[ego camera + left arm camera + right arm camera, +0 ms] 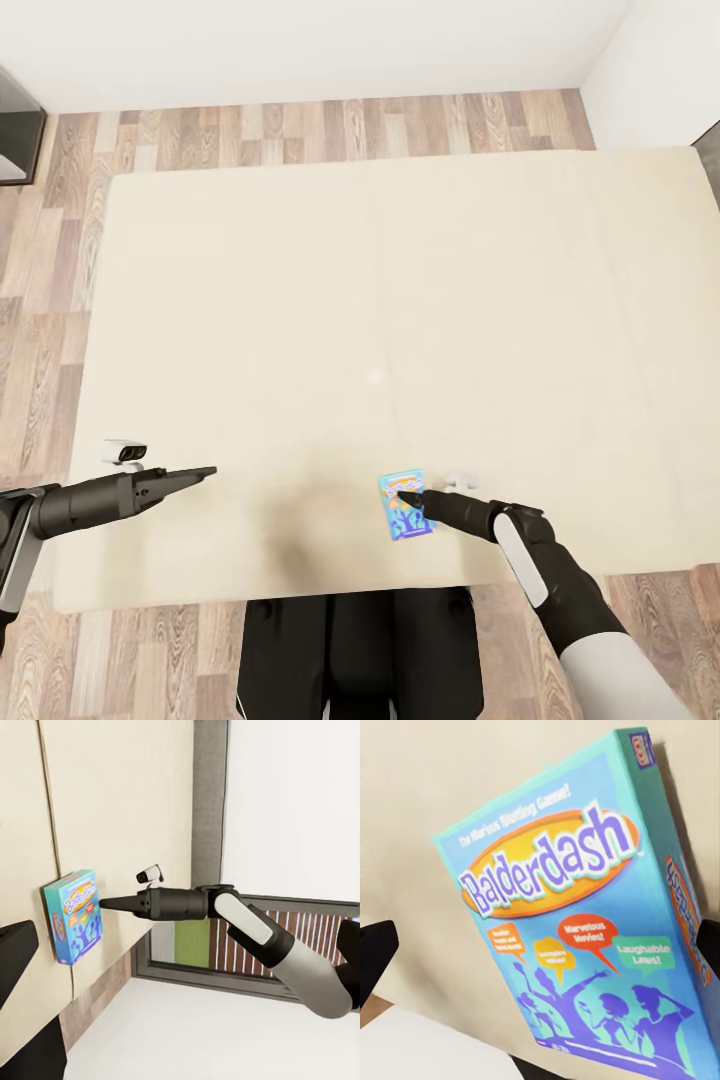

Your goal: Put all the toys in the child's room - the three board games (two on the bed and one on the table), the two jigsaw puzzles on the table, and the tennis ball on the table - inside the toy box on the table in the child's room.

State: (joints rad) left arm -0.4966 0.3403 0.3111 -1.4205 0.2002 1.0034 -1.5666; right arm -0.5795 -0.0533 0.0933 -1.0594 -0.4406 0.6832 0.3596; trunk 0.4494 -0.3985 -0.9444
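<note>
- Head view: I see the bed [300, 300], a plain beige mattress over a wood-plank floor [300, 125].
- One light blue board game [406, 506] lies flat near the bed's near edge, right of centre.
- My right gripper [428, 502] sits at the game's right edge; right wrist view shows its fingers apart on either side of the box [577, 930], not closed on it.
- My left gripper [200, 472] hovers over the near left mattress, empty; I cannot tell its opening.

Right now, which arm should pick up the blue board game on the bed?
Right. Its gripper is already at the board game near the bed's front edge; the left gripper hangs well off to the side.
</note>
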